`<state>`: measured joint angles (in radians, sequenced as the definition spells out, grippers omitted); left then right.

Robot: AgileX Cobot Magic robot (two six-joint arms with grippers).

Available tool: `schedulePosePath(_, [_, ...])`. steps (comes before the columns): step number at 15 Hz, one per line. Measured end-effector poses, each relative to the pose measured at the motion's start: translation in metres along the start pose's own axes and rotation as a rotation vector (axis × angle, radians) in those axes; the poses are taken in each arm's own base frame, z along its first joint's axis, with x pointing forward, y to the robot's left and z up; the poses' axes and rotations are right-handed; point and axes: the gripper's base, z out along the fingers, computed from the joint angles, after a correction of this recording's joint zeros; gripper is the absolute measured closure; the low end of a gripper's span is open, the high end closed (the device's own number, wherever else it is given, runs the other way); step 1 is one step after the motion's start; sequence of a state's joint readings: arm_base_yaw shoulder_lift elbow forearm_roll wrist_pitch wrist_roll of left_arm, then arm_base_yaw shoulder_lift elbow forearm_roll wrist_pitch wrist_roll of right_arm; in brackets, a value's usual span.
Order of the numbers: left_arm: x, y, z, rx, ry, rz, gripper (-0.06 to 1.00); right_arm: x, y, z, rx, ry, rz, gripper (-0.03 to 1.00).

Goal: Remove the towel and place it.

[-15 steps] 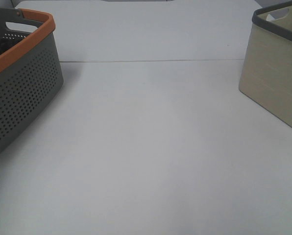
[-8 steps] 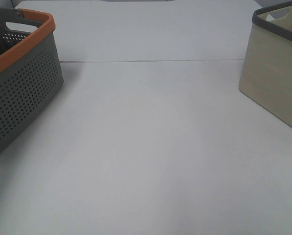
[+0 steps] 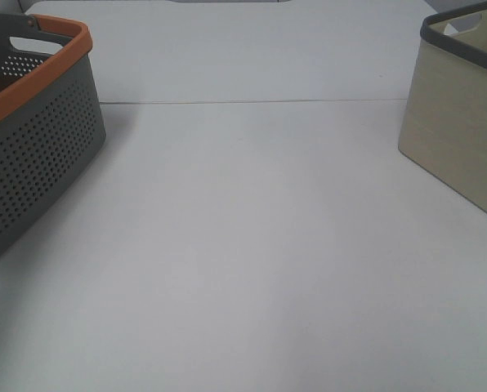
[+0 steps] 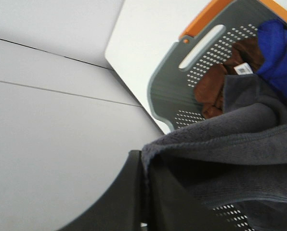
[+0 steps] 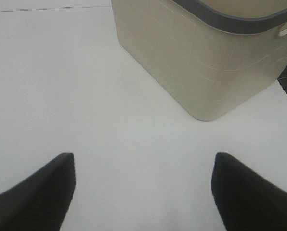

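Note:
The towel [image 4: 220, 144], dark charcoal terry, hangs over the grey basket with the orange rim [image 4: 182, 86] in the left wrist view. My left gripper [image 4: 146, 192] is shut on its edge, and the cloth is bunched between the dark fingers [image 4: 124, 197]. A small white tag [image 4: 243, 69] shows by the towel's upper corner. The exterior high view shows only the basket's wall [image 3: 39, 147], with no towel and no arm. My right gripper [image 5: 143, 192] is open and empty above the white table, in front of the beige basket [image 5: 201, 57].
A brown cloth [image 4: 215, 82] and a blue cloth [image 4: 278, 53] lie in the grey basket. The beige basket with the dark grey rim [image 3: 460, 122] stands at the right of the white table [image 3: 252, 245]. A seam [image 3: 252, 102] crosses the table at the back.
In the exterior high view, the dark mass inside the grey basket has moved off its far wall, so more of the perforated wall shows. My left gripper has risen; my right gripper has not moved.

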<state>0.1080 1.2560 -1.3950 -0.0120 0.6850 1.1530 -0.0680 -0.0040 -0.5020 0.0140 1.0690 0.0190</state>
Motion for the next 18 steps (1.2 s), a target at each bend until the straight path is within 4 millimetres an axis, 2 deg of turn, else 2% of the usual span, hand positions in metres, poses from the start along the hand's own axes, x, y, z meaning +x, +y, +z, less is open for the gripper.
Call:
schedulePosePath(6, [-0.018, 0.021, -0.048, -0.203, -0.188, -0.059, 0.94, 0.000, 0.000, 0.000, 0.000, 0.000, 0.000, 0.27])
schedulePosePath(10, [-0.048, 0.049, -0.078, -0.256, -0.438, -0.117, 0.94, 0.000, 0.000, 0.000, 0.001, 0.000, -0.001, 0.27])
schedulePosePath(14, [-0.077, 0.058, -0.087, -0.117, -0.680, -0.117, 0.94, -0.007, 0.005, -0.005, -0.055, -0.063, -0.011, 0.27])
schedulePosePath(16, [-0.096, 0.061, -0.087, -0.034, -0.810, -0.112, 0.94, -0.015, 0.017, -0.004, -0.182, -0.059, -0.050, 0.27])
schedulePosePath(18, [-0.126, 0.052, -0.077, 0.069, -0.921, -0.082, 0.94, -0.027, 0.037, 0.004, -0.416, -0.013, -0.131, 0.27])
